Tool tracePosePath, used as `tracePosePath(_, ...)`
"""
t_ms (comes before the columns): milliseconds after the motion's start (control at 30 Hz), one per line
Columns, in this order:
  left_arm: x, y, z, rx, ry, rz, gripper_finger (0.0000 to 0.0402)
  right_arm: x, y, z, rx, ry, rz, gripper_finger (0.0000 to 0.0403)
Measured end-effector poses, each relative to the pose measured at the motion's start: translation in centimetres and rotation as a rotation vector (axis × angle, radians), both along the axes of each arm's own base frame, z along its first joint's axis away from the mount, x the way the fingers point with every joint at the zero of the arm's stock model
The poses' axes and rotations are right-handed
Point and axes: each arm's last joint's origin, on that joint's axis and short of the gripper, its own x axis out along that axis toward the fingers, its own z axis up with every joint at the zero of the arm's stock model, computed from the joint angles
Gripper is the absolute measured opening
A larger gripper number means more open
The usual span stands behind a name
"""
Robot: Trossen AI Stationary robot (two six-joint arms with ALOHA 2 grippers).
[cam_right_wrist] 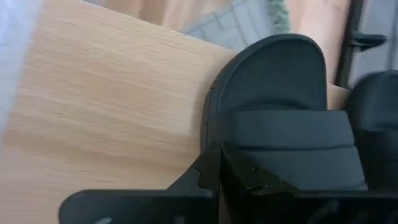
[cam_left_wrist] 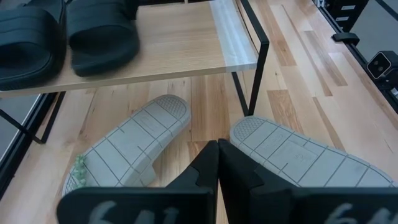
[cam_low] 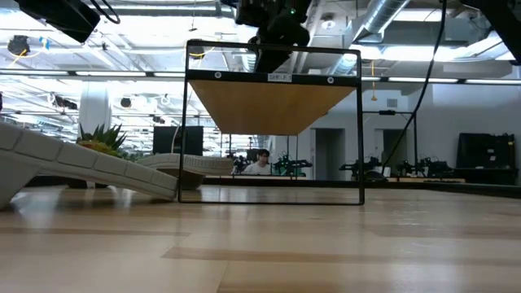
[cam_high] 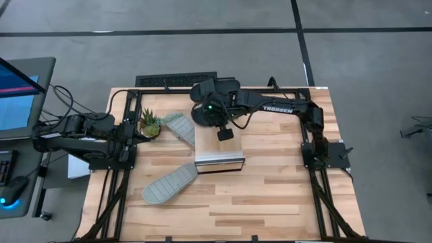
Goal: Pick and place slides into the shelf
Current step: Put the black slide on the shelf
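1. The right gripper (cam_high: 225,134) hovers over the shelf (cam_high: 219,160) mid-table, fingers together, holding nothing.
2. Two black slides (cam_left_wrist: 99,34) sit on the shelf's far end.
3. Two grey-green slides (cam_high: 169,185) lie sole-up off its left side.
4. The left gripper (cam_left_wrist: 217,163) waits at the table's left edge, fingers together.

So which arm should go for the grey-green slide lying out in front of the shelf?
Left, probably. The pale grey-green slide sandal lies sole-up on the left arm's side, and the left gripper, fingers shut, faces it. The right gripper is over the light-wood shelf by the black slide sandal.
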Motion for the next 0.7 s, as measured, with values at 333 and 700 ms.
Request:
tracePosePath(333,0.0,0.0,0.0,0.000,0.000,0.000,0.0000,-0.1,-2.0,0.1,-0.032,-0.023,-0.038,0.0000)
tracePosePath(700,0.0,0.0,0.0,0.000,0.000,0.000,0.0000,-0.1,-2.4,0.2,-0.039,-0.034,-0.047,0.0000)
